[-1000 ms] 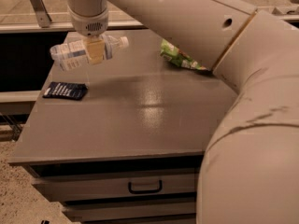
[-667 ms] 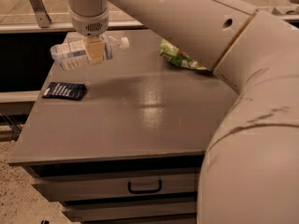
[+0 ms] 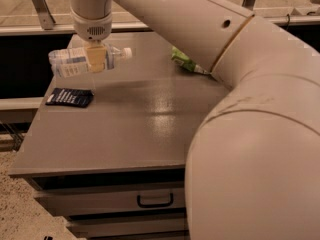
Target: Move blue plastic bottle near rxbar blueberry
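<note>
**The claw has the bottle, close above the dark bar**

What could go wrong? The claw [image 3: 96, 60] holds the blue plastic bottle [image 3: 67, 64] only around its middle, and the bottle lies on its side. It is smooth and round, so it may slip or tip in the grip. If the claw lets go from up high, the bottle may bounce and roll. The edge of the bench [image 3: 150, 124] is close on the left of the frame, so a rolling bottle may fall off there. The bottle may also land on top of the rxbar blueberry [image 3: 69, 97] or push it away. Then the two are not neatly side by side. I think the claw needs to go down slowly first and open only when the bottle touches the top.

Now, where are things? The claw is in the upper left of the frame, under the round white end of the arm [image 3: 225, 84]. Its two tan fingers are closed tight on the bottle, one on each side. The bottle sticks out both ways, with the white cap pointing to the right and the fat end pointing to the left. It looks lifted off the bench, because a soft shadow lies below it.

The rxbar blueberry lies flat on the bench, just below the bottle in the frame and a bit to the left. The two do not touch. A green snack bag [image 3: 184, 61] lies far off, near the top middle, partly behind the arm.
</note>
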### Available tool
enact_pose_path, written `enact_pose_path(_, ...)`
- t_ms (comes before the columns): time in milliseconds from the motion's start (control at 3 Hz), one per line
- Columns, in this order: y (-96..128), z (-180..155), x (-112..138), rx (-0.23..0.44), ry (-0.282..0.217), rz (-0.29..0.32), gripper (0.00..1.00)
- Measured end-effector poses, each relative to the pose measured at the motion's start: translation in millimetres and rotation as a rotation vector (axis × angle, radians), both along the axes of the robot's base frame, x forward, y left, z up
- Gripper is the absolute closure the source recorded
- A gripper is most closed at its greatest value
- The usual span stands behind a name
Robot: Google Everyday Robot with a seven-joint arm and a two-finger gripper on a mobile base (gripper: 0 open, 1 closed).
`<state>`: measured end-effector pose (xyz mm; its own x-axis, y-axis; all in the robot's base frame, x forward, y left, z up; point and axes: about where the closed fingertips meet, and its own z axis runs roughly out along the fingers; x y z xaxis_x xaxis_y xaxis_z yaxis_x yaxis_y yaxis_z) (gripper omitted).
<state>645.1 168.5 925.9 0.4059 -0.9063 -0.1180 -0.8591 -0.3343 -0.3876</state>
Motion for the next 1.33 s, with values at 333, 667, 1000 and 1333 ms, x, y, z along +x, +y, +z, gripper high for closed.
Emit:
enact_pose_path(333, 12, -9, 5, 0.025, 0.061, -0.008, 1.0)
enact_pose_path(667, 19, -19, 8, 0.03, 0.097, -0.043, 1.0)
enact_pose_path(1000, 23, -28, 9, 0.032, 0.121, -0.085, 1.0)
enact_pose_path(1333, 25, -34, 7, 0.021, 0.136, -0.106, 0.84)
